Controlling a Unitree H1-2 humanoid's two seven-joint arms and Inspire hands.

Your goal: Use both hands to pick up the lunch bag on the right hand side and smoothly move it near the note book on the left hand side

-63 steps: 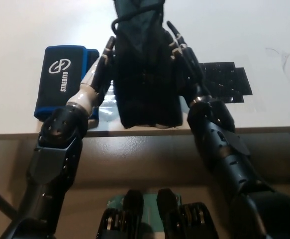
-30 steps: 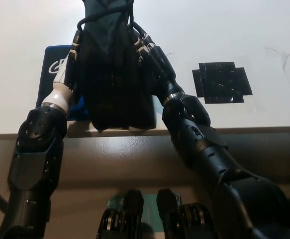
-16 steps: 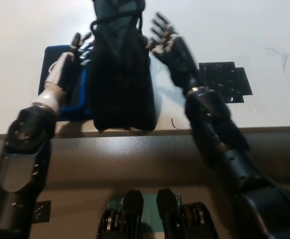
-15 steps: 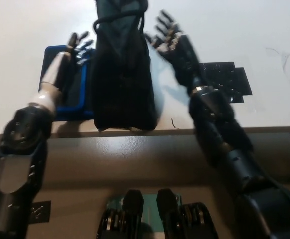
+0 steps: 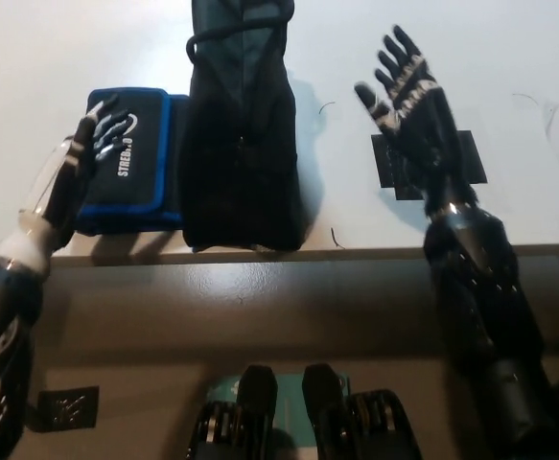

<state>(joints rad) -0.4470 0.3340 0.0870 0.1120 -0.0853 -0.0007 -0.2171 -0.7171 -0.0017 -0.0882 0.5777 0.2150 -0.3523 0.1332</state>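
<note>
Lunch bag [image 5: 239, 144] standing upright on white worktop [image 5: 509, 57], near front edge, touching right side of blue-edged black notebook [image 5: 126, 158]. Left hand [image 5: 85, 158] over notebook's left part, fingers apart, holding nothing; contact with cover possibly present, view too blurred to confirm. Right hand [image 5: 408, 105] raised well clear of bag on its right, fingers spread wide, empty, above black tape patch [image 5: 428, 158] on worktop

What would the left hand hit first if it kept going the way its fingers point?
Probably the blue notebook: the left hand, open, already overlaps its near-left edge and points across its cover. Height above it is unclear.
</note>
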